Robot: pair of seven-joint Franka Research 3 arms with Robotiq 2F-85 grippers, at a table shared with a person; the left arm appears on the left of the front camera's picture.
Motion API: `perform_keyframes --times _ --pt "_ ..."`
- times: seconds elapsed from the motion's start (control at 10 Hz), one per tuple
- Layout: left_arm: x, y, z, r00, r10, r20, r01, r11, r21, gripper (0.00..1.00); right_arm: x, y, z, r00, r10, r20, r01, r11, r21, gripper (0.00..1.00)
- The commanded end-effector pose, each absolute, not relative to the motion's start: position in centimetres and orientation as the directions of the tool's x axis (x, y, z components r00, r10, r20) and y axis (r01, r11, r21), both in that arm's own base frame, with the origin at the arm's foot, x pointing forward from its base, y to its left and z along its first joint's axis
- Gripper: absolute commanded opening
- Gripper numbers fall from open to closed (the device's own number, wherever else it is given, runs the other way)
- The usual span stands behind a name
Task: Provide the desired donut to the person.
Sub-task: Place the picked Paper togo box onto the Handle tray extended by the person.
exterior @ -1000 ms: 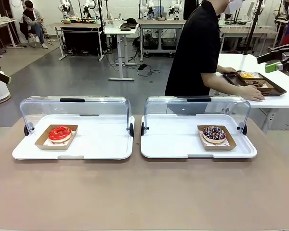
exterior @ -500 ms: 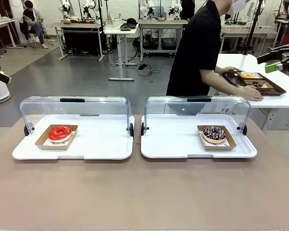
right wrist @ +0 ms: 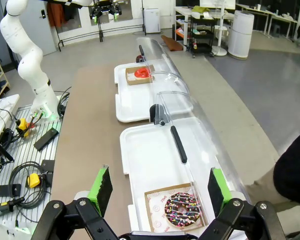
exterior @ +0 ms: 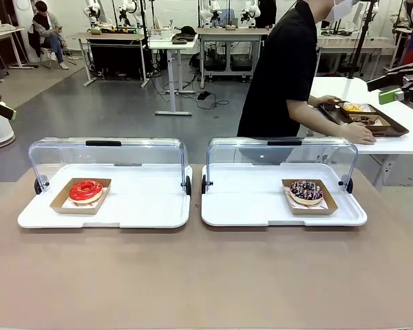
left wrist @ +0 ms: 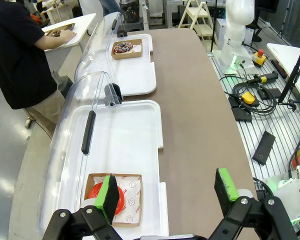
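No legible print is seen. Well away from the chocolate donut (right wrist: 183, 205), the right gripper (right wrist: 160, 187) is spread; the left gripper (left wrist: 167, 187), spread too, partly hides the red donut (left wrist: 124, 196).

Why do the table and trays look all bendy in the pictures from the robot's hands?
Left wrist view: a wide-angle lens bows the table edge and white trays, and the clear lid shows pale glare. Right wrist view: same bending, with reflections on the clear lid. Front view: straighter lines, even room light, soft shadows, everything sharp.
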State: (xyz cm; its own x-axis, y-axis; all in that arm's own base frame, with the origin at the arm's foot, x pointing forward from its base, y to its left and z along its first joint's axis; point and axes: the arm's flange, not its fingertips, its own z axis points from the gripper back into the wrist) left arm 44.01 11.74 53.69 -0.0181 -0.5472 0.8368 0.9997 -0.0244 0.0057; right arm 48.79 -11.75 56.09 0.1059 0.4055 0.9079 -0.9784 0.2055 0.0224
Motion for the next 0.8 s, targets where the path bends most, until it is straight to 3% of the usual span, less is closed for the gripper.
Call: perform_keyframes --times 0.0,0.7 --pt "43.78 11.65 53.76 -0.024 -0.542 0.84 1.0 -0.025 0.012 1.0 48.83 -11.77 56.09 0.106 0.405 0.908 -0.978 0.209 0.021 1.0" --pt "43.78 11.65 53.76 -0.024 -0.542 0.84 1.0 -0.025 0.012 1.0 48.83 -11.77 56.09 0.106 0.405 0.908 -0.978 0.209 0.021 1.0"
